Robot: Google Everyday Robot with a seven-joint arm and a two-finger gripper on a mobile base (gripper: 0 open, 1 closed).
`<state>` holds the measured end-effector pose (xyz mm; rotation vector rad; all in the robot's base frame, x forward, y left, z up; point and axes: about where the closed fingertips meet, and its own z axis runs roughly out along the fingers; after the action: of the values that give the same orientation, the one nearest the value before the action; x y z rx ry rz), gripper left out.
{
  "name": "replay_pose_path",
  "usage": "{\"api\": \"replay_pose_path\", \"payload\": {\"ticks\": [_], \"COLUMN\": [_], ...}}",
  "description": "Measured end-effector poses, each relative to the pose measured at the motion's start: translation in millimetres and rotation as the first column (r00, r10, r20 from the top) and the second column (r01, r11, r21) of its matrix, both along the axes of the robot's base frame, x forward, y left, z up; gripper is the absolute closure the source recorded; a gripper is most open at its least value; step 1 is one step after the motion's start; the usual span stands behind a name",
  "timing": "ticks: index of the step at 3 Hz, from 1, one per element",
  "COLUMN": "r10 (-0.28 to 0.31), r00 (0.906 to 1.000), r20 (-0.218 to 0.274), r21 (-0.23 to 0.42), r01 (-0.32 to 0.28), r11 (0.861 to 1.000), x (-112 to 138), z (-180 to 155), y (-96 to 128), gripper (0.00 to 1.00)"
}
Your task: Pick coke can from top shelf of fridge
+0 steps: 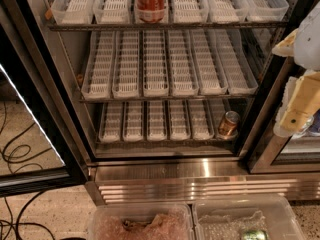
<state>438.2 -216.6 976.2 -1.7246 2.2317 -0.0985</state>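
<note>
Coke can, red metal cylinder, stands at 12 o'clock on dark wire top shelf; cream end effector at 3 o'clock, its state I cannot tell.

Coke can script illegible; gripper at right edge.

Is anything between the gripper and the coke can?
Nothing visible does. The coke can stands at the front of the top shelf, the fridge is open, and the gripper hangs at the right, lower than the can.
</note>
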Motion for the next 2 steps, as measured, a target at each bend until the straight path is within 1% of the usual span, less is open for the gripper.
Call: {"api": "replay_pose_path", "payload": {"ticks": [1, 2], "r10": [0.000, -0.061], "r00": [1.0000, 0.9975], "r20": [0.000, 0.036], "r21": [0.000, -0.012], "r01": [0.000, 0.061], "r11": [1.000, 0.998], "x": [0.0, 6.6], "z": [0.0, -0.8], "y": [0.0, 2.1], "gripper": [0.00, 0.00]}}
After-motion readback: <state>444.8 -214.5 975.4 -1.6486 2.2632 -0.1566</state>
